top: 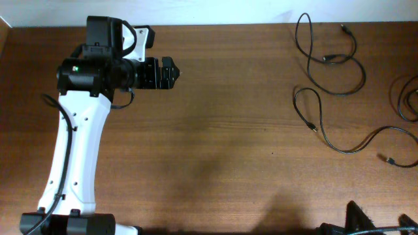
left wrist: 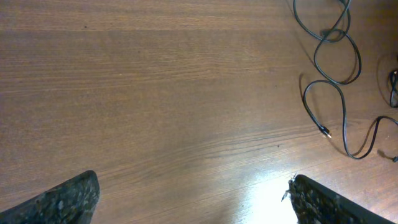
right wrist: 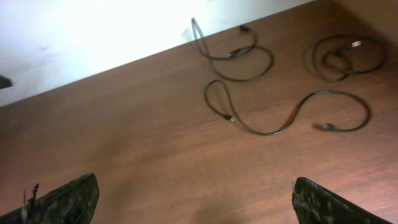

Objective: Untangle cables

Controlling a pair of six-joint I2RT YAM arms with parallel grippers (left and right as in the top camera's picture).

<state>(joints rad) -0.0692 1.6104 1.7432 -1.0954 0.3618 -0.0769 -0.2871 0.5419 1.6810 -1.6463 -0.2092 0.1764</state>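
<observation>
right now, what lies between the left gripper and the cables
Only bare wooden table lies between the left gripper and the cables; the overhead view shows it.

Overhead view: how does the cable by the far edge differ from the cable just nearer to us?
The far cable curls into overlapping loops; the nearer cable makes one small loop, then a long wave. The far cable's plugs lie close together; the nearer cable's lie far apart. Both are thin and black.

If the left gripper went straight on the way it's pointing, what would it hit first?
Probably the bare brown wooden table top; the left gripper seems to point down at it, depth unclear. The thin black cables lie well aside.
</observation>
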